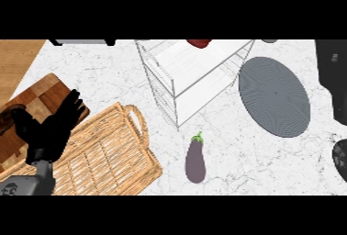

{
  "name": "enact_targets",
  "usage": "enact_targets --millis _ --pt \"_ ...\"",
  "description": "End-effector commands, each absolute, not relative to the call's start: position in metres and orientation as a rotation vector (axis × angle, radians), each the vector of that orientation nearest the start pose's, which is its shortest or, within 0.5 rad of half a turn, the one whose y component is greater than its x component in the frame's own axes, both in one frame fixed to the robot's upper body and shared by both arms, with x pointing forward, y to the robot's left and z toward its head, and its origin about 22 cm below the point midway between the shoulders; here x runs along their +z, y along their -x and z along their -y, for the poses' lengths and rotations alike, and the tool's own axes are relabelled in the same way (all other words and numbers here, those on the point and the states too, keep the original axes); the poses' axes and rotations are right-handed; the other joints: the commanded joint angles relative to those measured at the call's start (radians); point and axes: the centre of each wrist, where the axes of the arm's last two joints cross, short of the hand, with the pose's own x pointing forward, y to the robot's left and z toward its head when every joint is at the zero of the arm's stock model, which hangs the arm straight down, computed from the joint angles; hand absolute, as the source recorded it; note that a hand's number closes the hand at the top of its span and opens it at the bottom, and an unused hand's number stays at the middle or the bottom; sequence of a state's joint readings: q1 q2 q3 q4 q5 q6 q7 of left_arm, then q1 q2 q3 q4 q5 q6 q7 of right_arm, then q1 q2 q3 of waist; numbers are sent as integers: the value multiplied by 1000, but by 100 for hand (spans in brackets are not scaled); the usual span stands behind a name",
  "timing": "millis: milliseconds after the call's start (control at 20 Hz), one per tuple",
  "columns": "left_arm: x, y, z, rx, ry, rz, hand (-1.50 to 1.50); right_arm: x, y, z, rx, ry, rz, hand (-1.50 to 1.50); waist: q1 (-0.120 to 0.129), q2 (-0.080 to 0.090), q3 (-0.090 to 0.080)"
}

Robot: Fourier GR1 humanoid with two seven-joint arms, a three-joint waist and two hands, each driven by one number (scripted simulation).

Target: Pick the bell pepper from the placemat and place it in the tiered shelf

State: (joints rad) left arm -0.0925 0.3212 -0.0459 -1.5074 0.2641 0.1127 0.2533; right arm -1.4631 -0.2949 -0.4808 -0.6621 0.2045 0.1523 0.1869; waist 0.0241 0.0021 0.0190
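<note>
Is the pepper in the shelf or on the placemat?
In the shelf, it seems: the red pepper lies on its top tier, cut off by the view's edge; none is on the placemat.

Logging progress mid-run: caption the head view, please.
Red bell pepper in the tiered shelf, grey placemat beside it, eggplant on the counter, left hand open by the wicker basket.

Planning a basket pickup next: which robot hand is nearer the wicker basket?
Left. The left robot hand hangs over the wicker basket's left rim, fingers straight. The right robot hand shows only as a dark sliver at the view's right edge, beyond the eggplant.
</note>
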Motion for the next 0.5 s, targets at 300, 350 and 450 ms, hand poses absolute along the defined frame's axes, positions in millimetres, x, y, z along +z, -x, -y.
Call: enact_targets --millis 300,350,450 --pt "-16 -255 -287 23 -80 1140 0 349 -454 301 -29 50 1817 -150 4 26 -20" --pt "-11 -253 -288 6 -63 1143 0 341 -455 309 -46 46 1823 -150 11 23 -19" --pt "-18 -249 -272 18 -58 1138 0 336 -451 332 2 61 1813 -150 18 31 -18"
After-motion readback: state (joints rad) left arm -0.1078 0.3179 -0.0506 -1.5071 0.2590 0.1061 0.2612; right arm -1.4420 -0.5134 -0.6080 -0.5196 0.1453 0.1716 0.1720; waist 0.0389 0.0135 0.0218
